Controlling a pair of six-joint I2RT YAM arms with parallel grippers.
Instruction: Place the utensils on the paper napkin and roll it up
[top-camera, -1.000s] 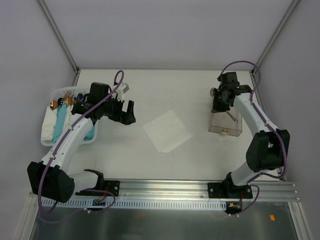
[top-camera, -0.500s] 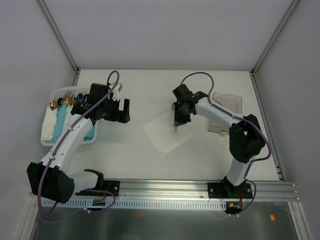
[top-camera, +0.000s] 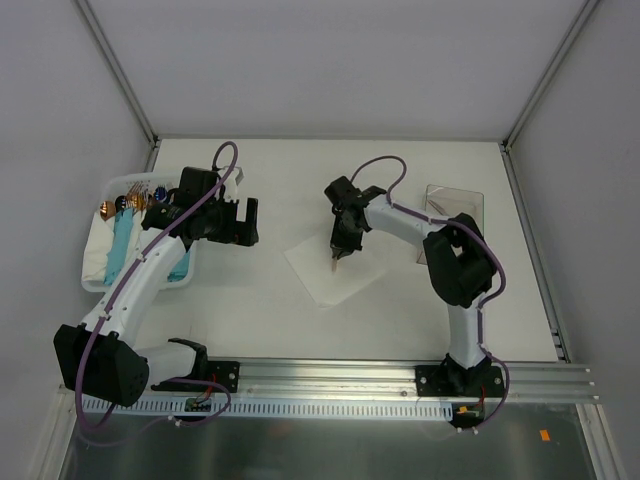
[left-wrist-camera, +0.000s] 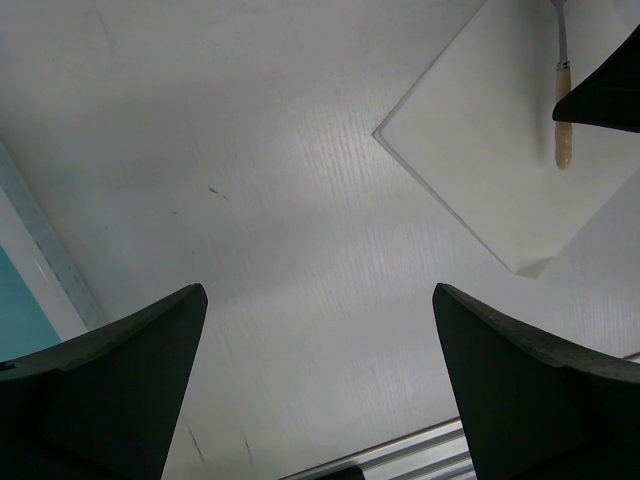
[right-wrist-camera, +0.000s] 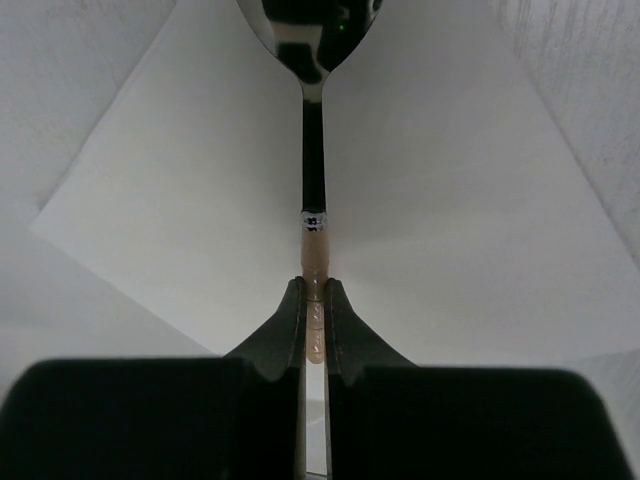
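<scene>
The white paper napkin (top-camera: 312, 268) lies flat at the table's middle. My right gripper (top-camera: 337, 250) hangs over it, shut on the pale coppery handle of a spoon (right-wrist-camera: 313, 200). The spoon's shiny rounded bowl points away from the gripper, above the napkin (right-wrist-camera: 180, 200). The left wrist view shows the napkin (left-wrist-camera: 490, 170) and the spoon handle (left-wrist-camera: 564, 130) hanging over it. My left gripper (top-camera: 249, 222) is open and empty above bare table, left of the napkin. In its own view the left gripper (left-wrist-camera: 320, 380) has its jaws wide apart.
A white basket (top-camera: 98, 282) at the left edge holds light-blue rolled bundles (top-camera: 124, 240) and some coloured utensils (top-camera: 128, 201). A clear plastic tray (top-camera: 460, 197) stands at the right, partly behind the right arm.
My right gripper has moved left from the clear tray to above the napkin, carrying the spoon. My left gripper has barely shifted.
</scene>
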